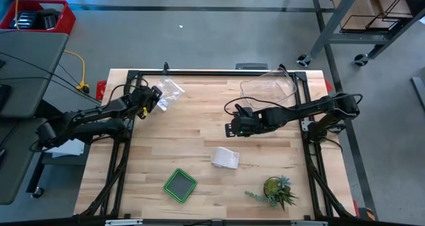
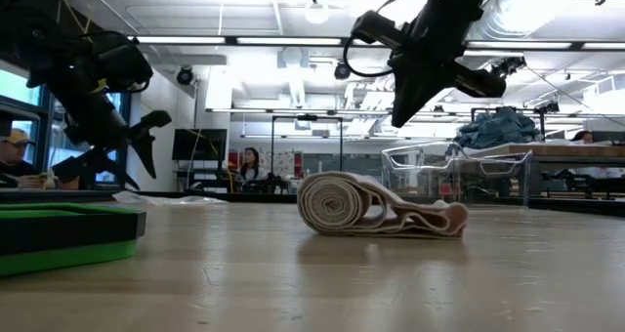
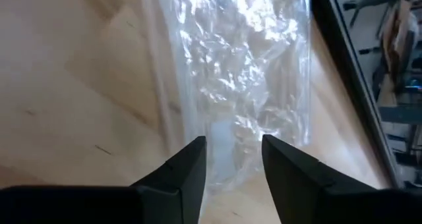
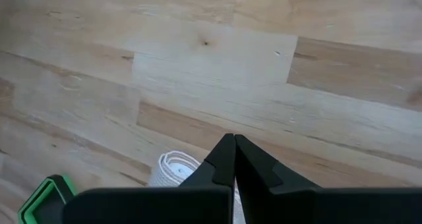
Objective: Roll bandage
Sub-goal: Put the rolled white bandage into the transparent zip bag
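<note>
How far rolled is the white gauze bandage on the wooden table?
Partly rolled: the white gauze bandage shows a spiral coil at one end, with flattened, loosely folded layers trailing from it on the wooden table.

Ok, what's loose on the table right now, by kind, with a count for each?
Bandage: 1
Clear plastic bag: 1
Clear plastic tub: 1
Green square lid: 1
Small plant: 1
Total: 5

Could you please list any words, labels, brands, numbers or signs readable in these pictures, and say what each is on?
None can be read.
The bandage, plastic bag, clear tub and green tray show no print.
Wall boards in the room behind, in the low view, are too blurred to read.
</note>
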`<state>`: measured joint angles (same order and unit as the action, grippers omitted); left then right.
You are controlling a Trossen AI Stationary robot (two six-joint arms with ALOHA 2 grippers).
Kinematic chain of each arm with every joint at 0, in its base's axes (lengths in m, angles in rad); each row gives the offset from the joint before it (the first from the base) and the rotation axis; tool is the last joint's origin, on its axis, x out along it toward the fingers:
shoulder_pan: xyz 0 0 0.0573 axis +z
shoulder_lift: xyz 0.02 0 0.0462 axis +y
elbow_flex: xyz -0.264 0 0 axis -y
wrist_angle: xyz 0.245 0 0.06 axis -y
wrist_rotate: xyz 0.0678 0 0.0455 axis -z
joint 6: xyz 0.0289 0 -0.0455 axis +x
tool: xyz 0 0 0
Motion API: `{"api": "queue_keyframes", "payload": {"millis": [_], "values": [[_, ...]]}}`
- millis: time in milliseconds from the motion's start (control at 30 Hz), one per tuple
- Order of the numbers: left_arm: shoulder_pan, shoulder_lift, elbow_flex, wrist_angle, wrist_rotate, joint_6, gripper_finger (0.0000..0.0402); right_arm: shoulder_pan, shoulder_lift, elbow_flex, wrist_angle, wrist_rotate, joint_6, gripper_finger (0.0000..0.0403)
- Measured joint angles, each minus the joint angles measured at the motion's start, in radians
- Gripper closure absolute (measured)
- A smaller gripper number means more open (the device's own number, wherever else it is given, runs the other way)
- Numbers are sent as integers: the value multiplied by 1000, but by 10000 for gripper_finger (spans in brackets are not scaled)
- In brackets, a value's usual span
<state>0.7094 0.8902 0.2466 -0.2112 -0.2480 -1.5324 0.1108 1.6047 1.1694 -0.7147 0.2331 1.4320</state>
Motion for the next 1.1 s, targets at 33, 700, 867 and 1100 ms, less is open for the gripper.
{"api": "queue_keyframes", "payload": {"millis": [33,700,867,1100], "values": [[0,0,0,-14,-1,6,265,0,0,0,0,0,-6,403],[50,25,0,-62,-8,-2,267,0,1,0,-3,25,-46,403],[67,54,0,-23,-8,1,267,0,1,0,-5,40,-46,403],[90,115,0,55,7,1,267,0,1,0,-6,47,-46,403]]}}
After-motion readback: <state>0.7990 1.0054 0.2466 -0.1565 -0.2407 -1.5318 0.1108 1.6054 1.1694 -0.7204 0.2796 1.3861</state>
